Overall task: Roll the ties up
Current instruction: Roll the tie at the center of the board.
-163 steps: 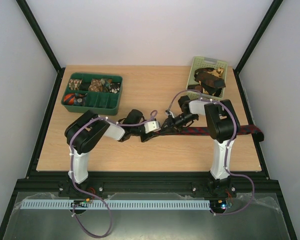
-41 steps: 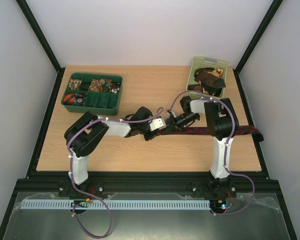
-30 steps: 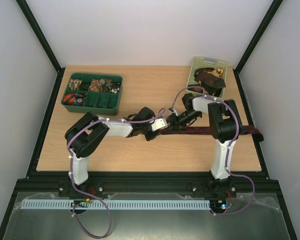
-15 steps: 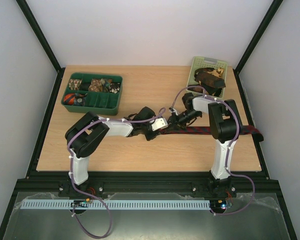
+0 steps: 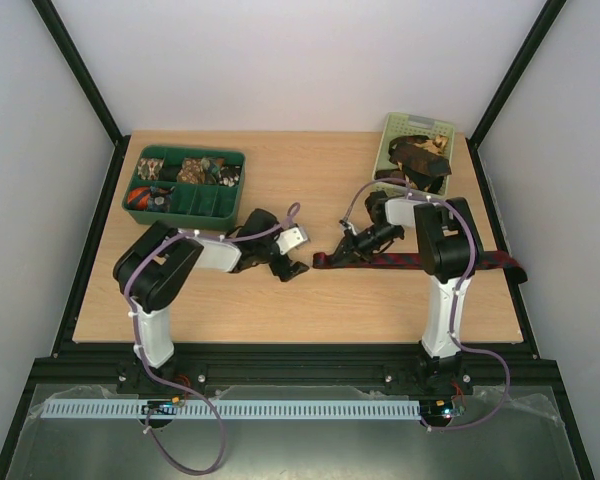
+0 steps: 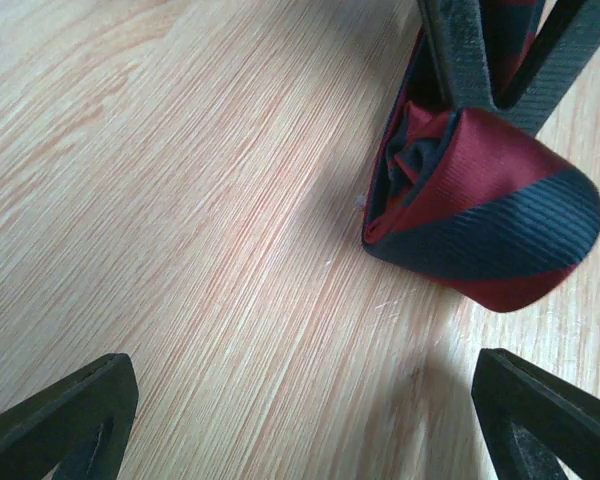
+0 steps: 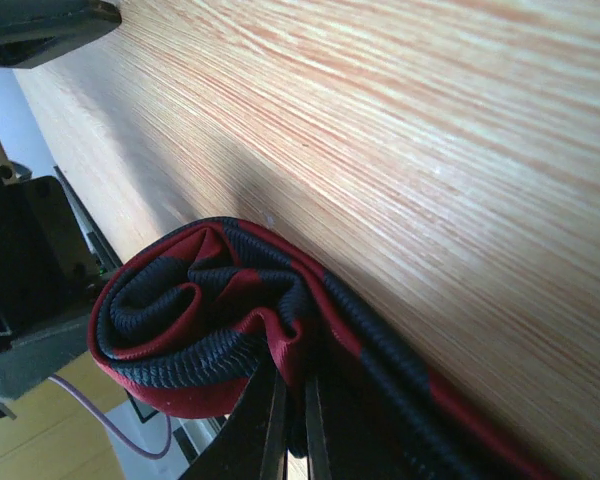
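**Roll begun, held by one gripper only**

Fabric of one tie, dark red with navy stripes, is laid flat along the table. It runs from near the middle to the right edge, where its far end seems to pass over the rim. Only the left end is wound, into a small loose coil. The right gripper is clenched on the tie at this coil, with the fabric pinched between its two fingers. This is probably so that the turns cannot spring open. The left gripper is released. Its fingers are spread wide and nothing is between them, and it is placed just left of the coil, apart from it. From there it could probably be brought in to turn the coil further.

Most of the tie is not yet rolled, so the task is judged to be at an early step. Other ties are seen in the pale basket at the far right corner.

Bare wood is seen on both sides of the strip and between the two grippers. The green tray is well apart, at the far left. Care may be needed at the right edge, because the hanging end could drag the strip sideways.
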Available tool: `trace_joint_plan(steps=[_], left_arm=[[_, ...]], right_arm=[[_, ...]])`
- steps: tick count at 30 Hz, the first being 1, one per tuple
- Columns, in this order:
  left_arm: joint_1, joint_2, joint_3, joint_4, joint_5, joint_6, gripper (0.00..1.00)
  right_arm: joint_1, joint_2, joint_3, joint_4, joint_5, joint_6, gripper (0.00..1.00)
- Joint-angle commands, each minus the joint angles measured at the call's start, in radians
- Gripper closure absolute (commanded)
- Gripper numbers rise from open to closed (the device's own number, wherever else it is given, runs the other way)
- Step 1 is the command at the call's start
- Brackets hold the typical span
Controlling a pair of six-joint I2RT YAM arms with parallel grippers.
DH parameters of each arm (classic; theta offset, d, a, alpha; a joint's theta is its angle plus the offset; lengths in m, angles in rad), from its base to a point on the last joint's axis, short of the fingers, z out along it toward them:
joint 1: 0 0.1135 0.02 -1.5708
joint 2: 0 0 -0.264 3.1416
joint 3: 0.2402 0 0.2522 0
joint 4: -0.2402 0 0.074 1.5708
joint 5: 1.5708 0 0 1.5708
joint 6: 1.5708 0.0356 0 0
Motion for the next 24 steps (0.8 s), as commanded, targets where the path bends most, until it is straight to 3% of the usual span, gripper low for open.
trace_joint_plan(steps=[1,8,12,17,24], left_arm=[[0.016,0.010,-0.084,0.197,0.123,0.023,0.05],[-0.037,0.145,-0.071,0.362,0.120,0.052,0.14],[-0.063,0.161,-0.062,0.367,0.115,0.099,0.17],[-0.080,0.179,-0.026,0.285,0.156,0.144,0.13],[-0.082,0.222,0.022,0.133,0.169,0.188,0.45]], right_arm=[[-0.012,0.067,-0.051,-0.005,0.120,0.002,0.99],[-0.018,0.093,-0.017,-0.034,0.119,-0.014,0.99],[-0.017,0.075,-0.008,-0.063,0.101,-0.040,0.99],[-0.017,0.062,-0.025,-0.055,0.067,-0.027,0.99],[-0.018,0.012,-0.035,-0.031,0.001,-0.009,0.99]])
